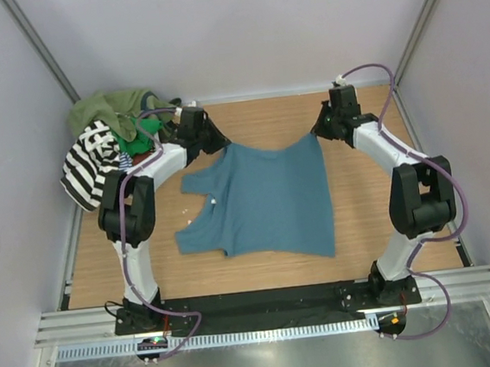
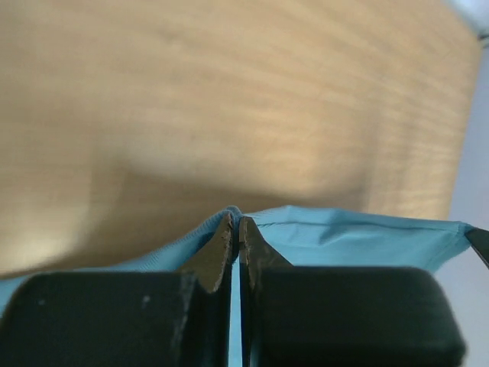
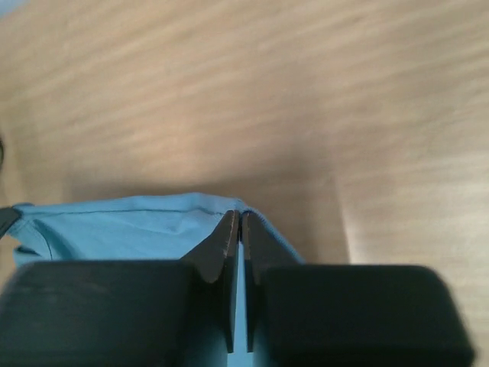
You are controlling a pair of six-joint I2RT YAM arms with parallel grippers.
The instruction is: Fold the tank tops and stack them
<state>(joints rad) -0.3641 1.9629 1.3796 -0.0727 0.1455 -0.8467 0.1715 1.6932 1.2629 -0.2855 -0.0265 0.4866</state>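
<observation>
Pinching far corners of the teal tank top (image 1: 264,203), left gripper (image 2: 235,222) and right gripper (image 3: 237,218) probably needed even tension to flatten it.

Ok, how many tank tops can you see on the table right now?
4. The teal tank top is spread out in the middle; the black-and-white striped top, olive top and green top are heaped at the far-left corner. More may hide beneath them.

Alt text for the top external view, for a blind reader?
Left pincer and right pincer are each shut on the far edge of a plain teal-blue cloth tank top spread over a wooden table. A heap of striped, olive and green cloth tops sits at the table's far-left corner.
</observation>
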